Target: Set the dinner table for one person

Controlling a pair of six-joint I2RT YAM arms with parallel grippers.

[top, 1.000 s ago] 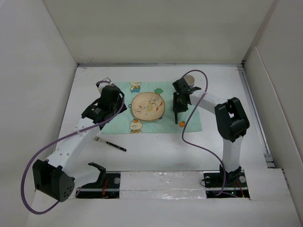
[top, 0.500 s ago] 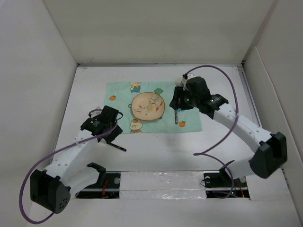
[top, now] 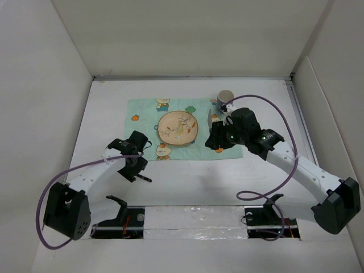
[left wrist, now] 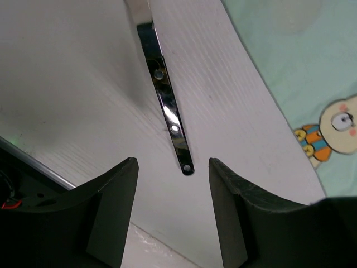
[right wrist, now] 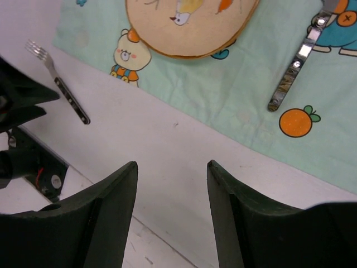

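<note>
While the right gripper (right wrist: pixel 172 167) hangs wide and empty over the placemat (top: pixel 145 111), the left gripper (left wrist: pixel 172 164), jaws parted, straddles the fork (left wrist: pixel 166 109) on the table (top: pixel 187 185); it likely must lower and pinch the handle.

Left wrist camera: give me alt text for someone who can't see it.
The open left gripper frames the end of a shiny fork handle lying on the white dinner table. A mint-green placemat with a cartoon bear lies at right.
</note>
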